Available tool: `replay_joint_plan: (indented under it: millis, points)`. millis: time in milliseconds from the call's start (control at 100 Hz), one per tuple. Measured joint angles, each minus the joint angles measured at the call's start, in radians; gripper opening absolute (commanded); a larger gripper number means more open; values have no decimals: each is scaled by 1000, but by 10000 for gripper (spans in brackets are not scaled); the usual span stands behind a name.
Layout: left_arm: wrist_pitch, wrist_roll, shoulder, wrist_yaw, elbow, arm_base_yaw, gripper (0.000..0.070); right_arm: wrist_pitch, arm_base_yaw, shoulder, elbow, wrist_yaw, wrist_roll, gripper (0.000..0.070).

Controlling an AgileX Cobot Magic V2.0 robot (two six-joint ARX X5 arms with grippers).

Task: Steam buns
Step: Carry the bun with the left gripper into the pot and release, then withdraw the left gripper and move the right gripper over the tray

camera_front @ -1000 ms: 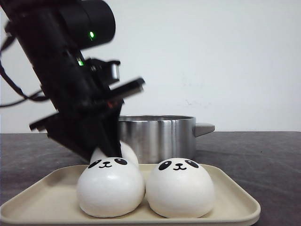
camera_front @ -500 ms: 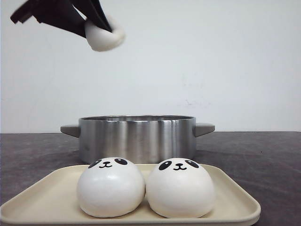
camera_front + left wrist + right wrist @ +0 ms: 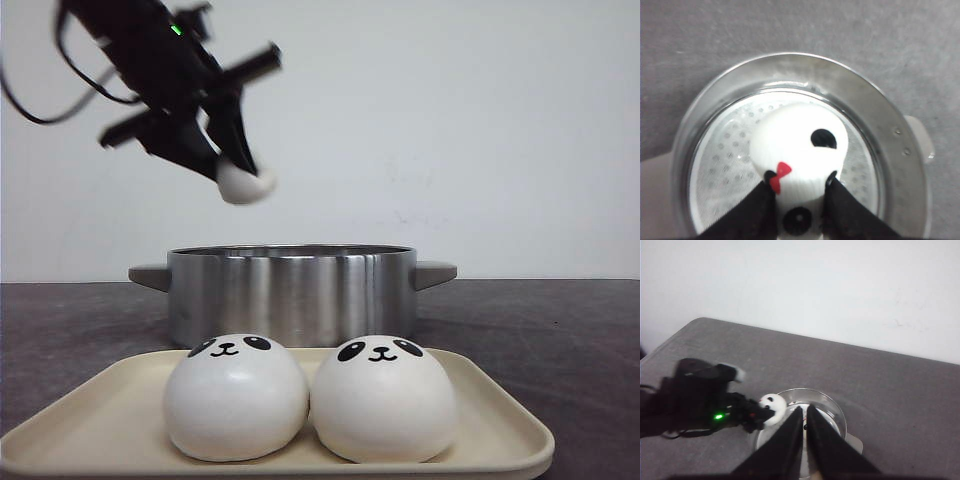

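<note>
Spanning the scene beneath the left gripper (image 3: 232, 150), the grey table (image 3: 560, 330) carries a steel pot (image 3: 290, 290) and, nearer the camera, a beige tray (image 3: 480, 410). The pot sits directly below the left gripper; a perforated steamer plate (image 3: 725, 165) lies inside it. Two buns (image 3: 236, 398) rest side by side on the tray. The left gripper is clamped on a third bun (image 3: 797, 150), suspended above the pot. The right gripper (image 3: 805, 415) has its fingers pressed together, holding nothing.
</note>
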Motion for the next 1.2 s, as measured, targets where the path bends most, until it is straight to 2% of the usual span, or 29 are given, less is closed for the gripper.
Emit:
replay_joint_plan:
  millis: [160, 200, 260, 320, 340, 390, 460, 700, 880, 1040, 1110, 1200]
  points:
    - [-15, 29, 121, 2, 82, 8, 3, 0, 0, 0, 0, 0, 0, 4]
    - [-5, 34, 140, 1, 88, 11, 26, 0, 0, 0, 0, 0, 0, 4]
    - [0, 37, 156, 2, 88, 13, 114, 0, 0, 0, 0, 0, 0, 4]
    - [0, 37, 170, 2, 88, 14, 264, -1, 0, 0, 0, 0, 0, 4]
    - [0, 36, 174, 2, 88, 15, 335, -1, 0, 0, 0, 0, 0, 4]
    - [-4, 37, 182, 2, 88, 18, 438, -5, 0, 0, 0, 0, 0, 4]
    - [-13, 38, 188, 1, 88, 19, 517, -16, 0, 0, 0, 0, 0, 4]
    - [-23, 40, 189, 0, 89, 28, 518, -23, 0, 0, 0, 0, 0, 4]
    - [-166, 32, 188, 0, 134, 48, 514, -72, 0, 7, 0, 22, 0, 4]
    - [-192, 14, 105, 0, 142, 55, 509, -150, 0, 37, -41, 42, 0, 6]
    - [-189, 13, 21, 0, 142, 54, 508, -133, -1, 44, -99, 8, 0, 7]
    - [-183, 14, -102, 0, 145, 54, 508, -62, -1, 45, -196, -95, 8, 7]
